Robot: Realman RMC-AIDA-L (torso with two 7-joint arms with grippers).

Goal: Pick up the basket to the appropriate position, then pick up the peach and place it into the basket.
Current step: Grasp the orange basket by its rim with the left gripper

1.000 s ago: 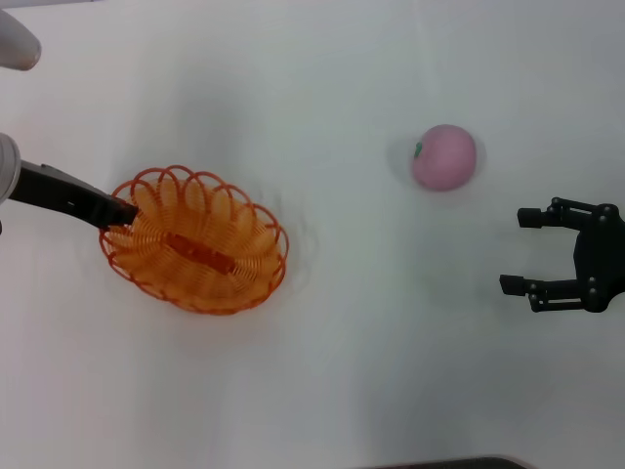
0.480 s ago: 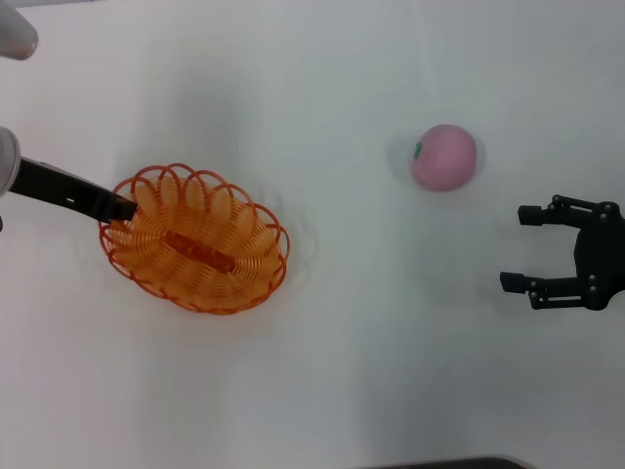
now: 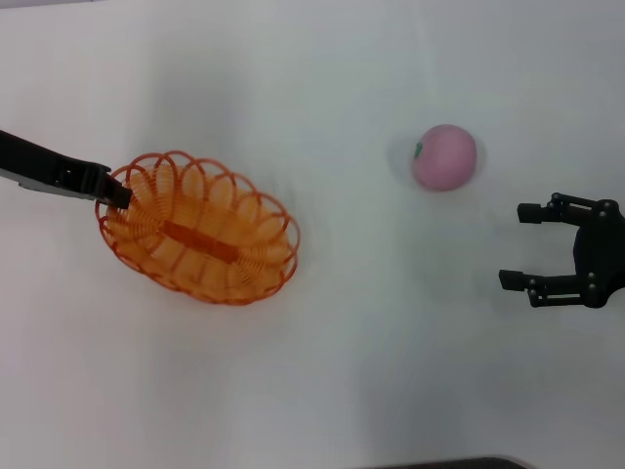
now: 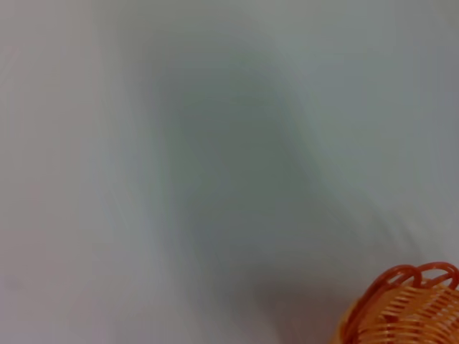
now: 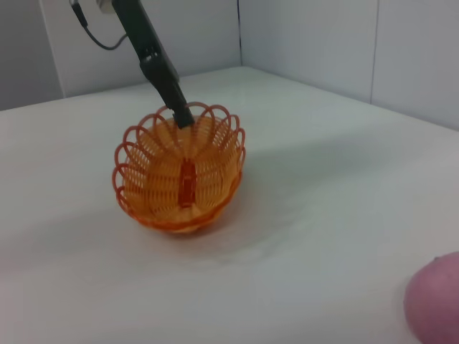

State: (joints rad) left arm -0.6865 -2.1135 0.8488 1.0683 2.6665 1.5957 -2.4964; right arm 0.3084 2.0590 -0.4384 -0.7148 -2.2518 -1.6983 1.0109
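White table (image 3: pixel 322 391) fills the head view, with nothing on it but our two things. Our left gripper (image 3: pixel 115 191) is pinched shut on the rim of the basket (image 3: pixel 200 230), at the end of the basket nearest our left side. The basket sits on the left part of the table. The peach (image 3: pixel 444 156) is well apart from it, over on the right. Our right gripper (image 3: pixel 520 246) waits wide open with nothing in it, near the peach but not touching it. We think the job right now is moving the basket to a good spot. To do it well, we should keep the pinch tight, carry the basket slowly and level so it does not swing or slip, and set it down flat, closer to the peach but not bumping it. The right wrist view shows us something the head view cannot: from the side, the basket (image 5: pixel 181 179) looks tipped up at the held end, with its shadow under it. The left wrist view shows only a bit of the basket rim (image 4: pixel 412 276) and bare table.
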